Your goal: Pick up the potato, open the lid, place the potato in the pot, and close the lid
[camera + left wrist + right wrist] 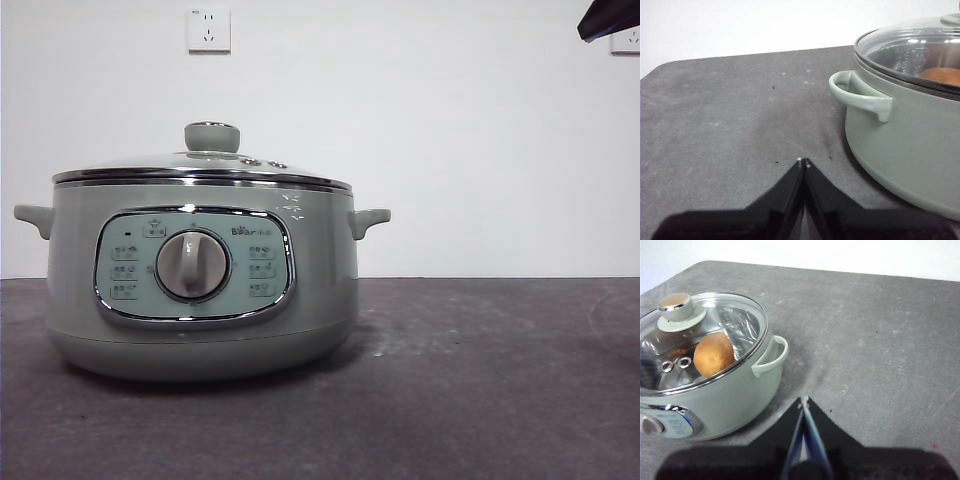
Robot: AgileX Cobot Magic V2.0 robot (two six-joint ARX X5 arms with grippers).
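Sitting inside the pot (715,390), the potato (714,353) shows thru the lid (710,335), seated. Both grippers, left (803,162) & right (804,401), clenched empty, beside pot; left clearly nearer.

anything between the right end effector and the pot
No object: in the right wrist view only bare grey table separates the right end effector, jaws shut, from the pot, whose lid is on with the potato inside.

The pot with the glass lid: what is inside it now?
Through the closed lid the potato is visible inside the pot. The front view shows nothing inside, since the pot's wall hides it. Both grippers are shut and apart from the pot.
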